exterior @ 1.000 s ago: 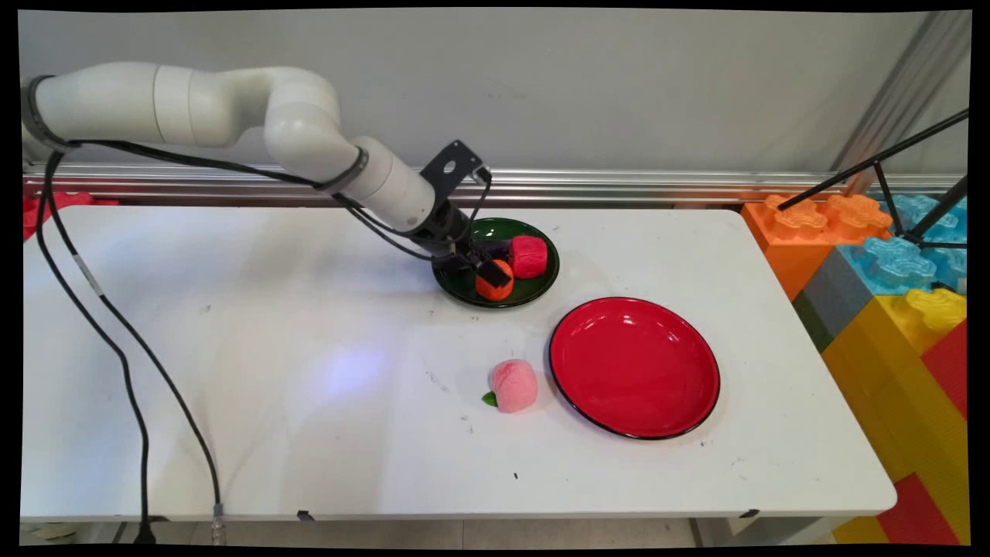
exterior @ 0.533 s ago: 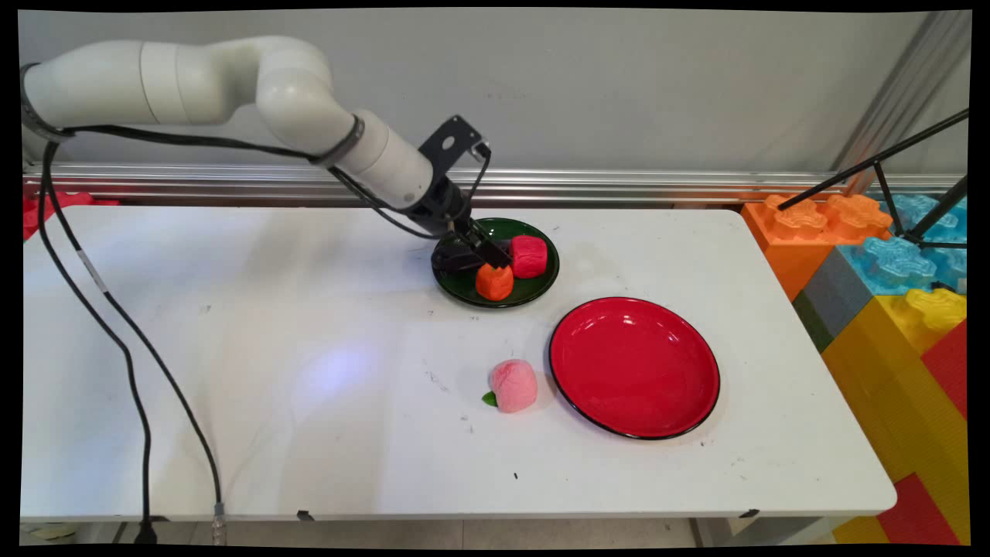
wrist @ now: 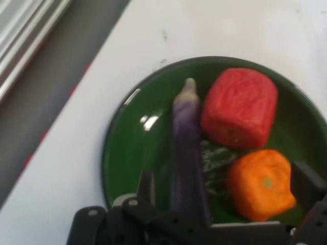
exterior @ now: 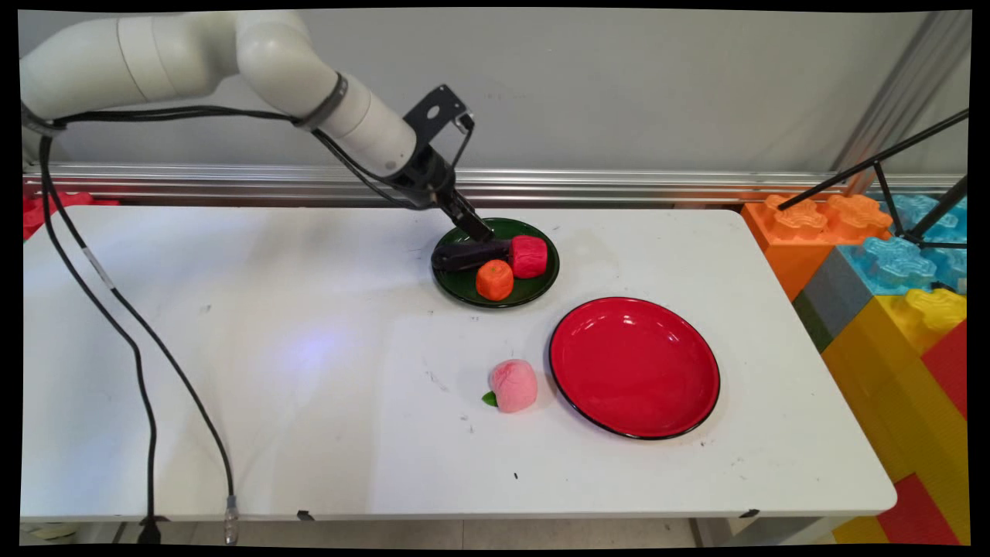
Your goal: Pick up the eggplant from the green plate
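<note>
Three toys lie on the green plate (wrist: 122,153) — spread, empty hand (wrist: 225,196) above.

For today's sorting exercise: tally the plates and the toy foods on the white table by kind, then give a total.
Plates: 2, round dark green plate, round glossy red plate
Toy foods: 4, long purple eggplant, red cube-shaped fruit, orange tangerine, pink peach with green leaf
Total: 6

The scene is evenly and brightly lit from above, soft shadows are cast on the white surface (exterior: 309,433), small glare spots are seen on the red plate (exterior: 634,367) and green plate (wrist: 127,153), and the hand view is slightly blurred.
</note>
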Robot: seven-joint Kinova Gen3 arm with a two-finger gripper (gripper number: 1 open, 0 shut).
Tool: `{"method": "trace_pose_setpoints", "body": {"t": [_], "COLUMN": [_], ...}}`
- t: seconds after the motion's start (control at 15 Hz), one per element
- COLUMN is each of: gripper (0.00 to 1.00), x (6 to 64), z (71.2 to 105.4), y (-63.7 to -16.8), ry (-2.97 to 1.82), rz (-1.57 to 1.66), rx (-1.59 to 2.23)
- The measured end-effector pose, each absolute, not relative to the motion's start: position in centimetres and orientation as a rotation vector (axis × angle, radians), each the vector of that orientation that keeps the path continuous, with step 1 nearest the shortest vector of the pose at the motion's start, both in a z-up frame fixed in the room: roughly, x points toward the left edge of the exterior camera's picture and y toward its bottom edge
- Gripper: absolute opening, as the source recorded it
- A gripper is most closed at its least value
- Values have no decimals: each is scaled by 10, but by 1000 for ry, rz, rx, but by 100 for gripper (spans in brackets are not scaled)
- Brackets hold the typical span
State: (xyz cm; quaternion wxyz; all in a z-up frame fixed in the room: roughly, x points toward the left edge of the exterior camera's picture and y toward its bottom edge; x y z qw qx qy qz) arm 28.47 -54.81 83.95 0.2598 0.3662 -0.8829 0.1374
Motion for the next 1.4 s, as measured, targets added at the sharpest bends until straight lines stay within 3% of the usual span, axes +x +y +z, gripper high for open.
{"method": "trace_pose_setpoints", "body": {"t": [0.4, 1.4], "gripper": [100, 100], "x": [300, 307], "z": [835, 780], "y": [-569, -585], "ry": [-2427, -2455], "rz": [394, 308], "rx": [968, 986]}}
